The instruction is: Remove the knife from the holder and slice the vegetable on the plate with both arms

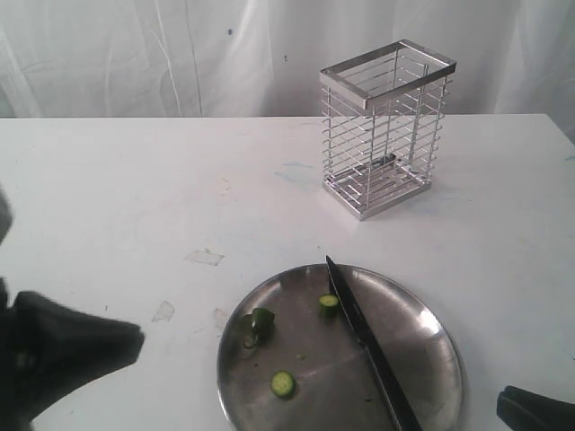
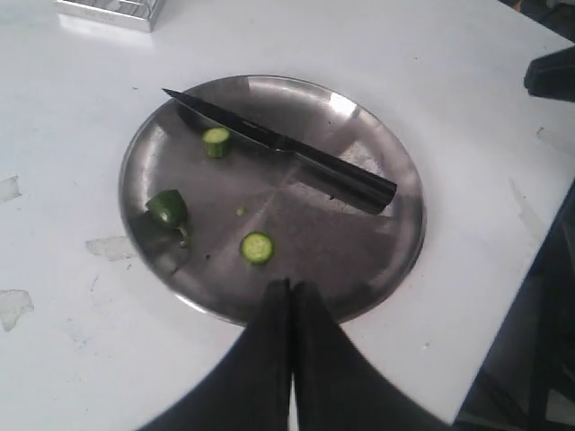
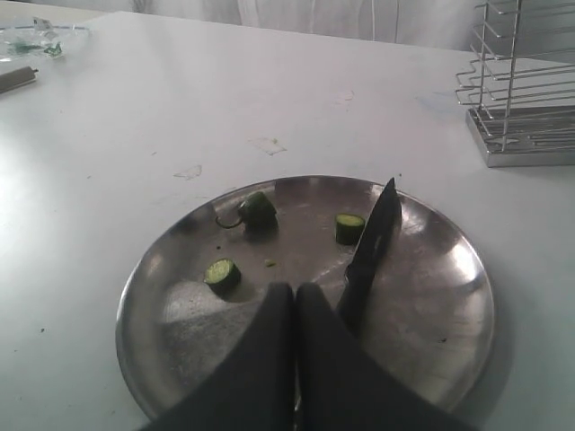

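The right gripper point(image 3: 295, 289), clenched on nothing, hangs off the near right side of the plate point(image 3: 445, 301). The knife point(image 3: 370, 244) lies well below and away from its tips, long axis running away toward the holder point(image 3: 526, 99) beyond. The left gripper point(image 2: 289, 287), likewise closed and empty, is farther from the knife, with the cut vegetable point(image 2: 257, 247) between.

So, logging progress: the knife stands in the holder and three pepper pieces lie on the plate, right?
Not quite. The knife lies across the plate, not in the holder; the exterior view shows it. Three pepper pieces do lie on the plate.
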